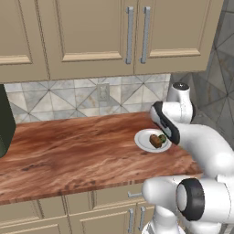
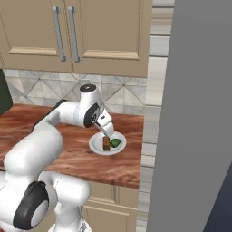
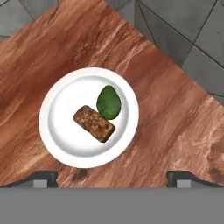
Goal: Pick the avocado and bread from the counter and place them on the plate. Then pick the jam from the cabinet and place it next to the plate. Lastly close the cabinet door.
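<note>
On the white plate (image 3: 61, 118) lie the dark green avocado (image 3: 108, 102) and the brown bread (image 3: 94, 123), touching side by side. The plate (image 1: 141, 142) (image 2: 95, 146) rests near the right end of the wood-grain counter (image 1: 68, 151) (image 2: 122, 167). My gripper (image 3: 113, 177) (image 2: 108, 132) hangs just above the plate, open, with nothing between its fingers. From the left base camera, the avocado (image 1: 162, 138) and bread (image 1: 155, 141) show beside my hand. The wall cabinet (image 1: 132, 36) overhead has its doors shut here. The jam is out of view.
A dark appliance (image 1: 4, 123) stands at the counter's far left. A tall grey panel (image 2: 195, 113) rises just past the counter's right end. The tiled backsplash (image 1: 91, 98) runs behind the counter. Base cupboards (image 1: 109, 201) sit below.
</note>
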Controlling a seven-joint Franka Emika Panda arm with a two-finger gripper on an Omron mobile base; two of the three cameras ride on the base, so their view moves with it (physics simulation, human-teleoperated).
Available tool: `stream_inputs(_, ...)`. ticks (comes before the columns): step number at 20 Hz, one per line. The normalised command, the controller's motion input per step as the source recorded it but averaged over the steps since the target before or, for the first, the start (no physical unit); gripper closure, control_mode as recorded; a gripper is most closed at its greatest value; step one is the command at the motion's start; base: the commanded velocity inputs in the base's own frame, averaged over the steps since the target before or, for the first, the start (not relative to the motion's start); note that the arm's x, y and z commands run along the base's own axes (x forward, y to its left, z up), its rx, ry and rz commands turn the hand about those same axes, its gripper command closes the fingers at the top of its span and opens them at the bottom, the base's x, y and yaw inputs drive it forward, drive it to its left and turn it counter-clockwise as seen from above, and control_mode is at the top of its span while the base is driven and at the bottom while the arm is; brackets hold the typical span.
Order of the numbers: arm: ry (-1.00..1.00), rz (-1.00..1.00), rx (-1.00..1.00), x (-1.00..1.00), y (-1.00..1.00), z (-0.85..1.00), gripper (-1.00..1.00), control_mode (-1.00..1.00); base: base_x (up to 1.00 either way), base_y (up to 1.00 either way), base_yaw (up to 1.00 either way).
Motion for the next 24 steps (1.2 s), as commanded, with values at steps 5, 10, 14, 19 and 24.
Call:
stream_inputs(5, -0.14, 0.0, -0.02, -0.72, 0.42, 0.73, -1.0, -1.0, 0.0, 0.0, 0.0)
stream_inputs(10, -0.17, 0.05, -0.06, -0.65, 0.47, 0.81, -1.0, -1.0, 0.0, 0.0, 0.0)
stream_inputs(14, -0.21, 0.08, -0.11, -0.35, 0.58, 0.57, -1.0, -1.0, 0.0, 0.0, 0.0)
stream_inputs(19, 0.0, 0.0, 0.0, -0.03, 0.09, 0.01, -1.0, -1.0, 0.0, 0.0, 0.0)
stream_inputs(24, -0.09, 0.0, 0.0, -0.19, 0.0, 0.0, -1.0, -1.0, 0.0, 0.0, 0.0)
